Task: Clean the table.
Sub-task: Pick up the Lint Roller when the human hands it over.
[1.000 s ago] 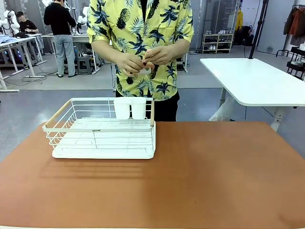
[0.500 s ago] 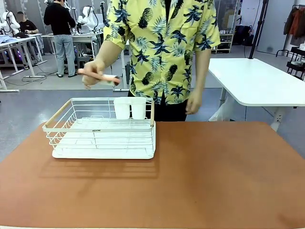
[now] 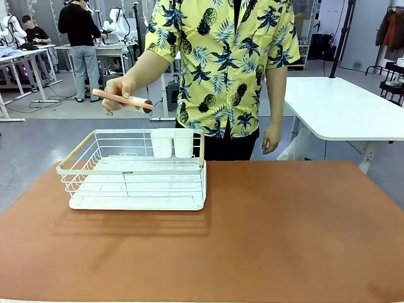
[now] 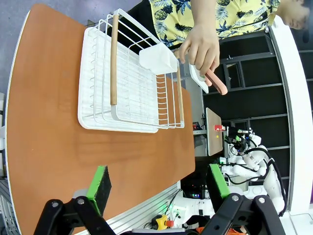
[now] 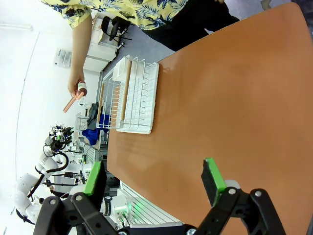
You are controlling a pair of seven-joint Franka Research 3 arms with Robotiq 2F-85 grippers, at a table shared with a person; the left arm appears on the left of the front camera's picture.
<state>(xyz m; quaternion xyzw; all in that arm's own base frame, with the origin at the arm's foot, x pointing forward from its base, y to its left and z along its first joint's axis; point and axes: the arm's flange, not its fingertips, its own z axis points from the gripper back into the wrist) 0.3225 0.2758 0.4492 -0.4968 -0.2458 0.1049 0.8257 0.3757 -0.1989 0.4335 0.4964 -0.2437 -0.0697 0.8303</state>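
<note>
The left gripper (image 4: 159, 182) and right gripper (image 5: 152, 177) are hanging wide, empty, above the terracotta table (image 3: 284, 227), likely heavy, rigid, smooth: wiped, not gripped. Past the wire rack (image 3: 129, 168), a person's hand (image 3: 117, 88) is holding a pink-handled tool (image 3: 124, 99).

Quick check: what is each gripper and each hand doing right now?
Left gripper: open, empty.
Right gripper: open, empty.
Person's raised hand: holding a pink-handled tool.
Person's lowered hand: looks empty.
</note>
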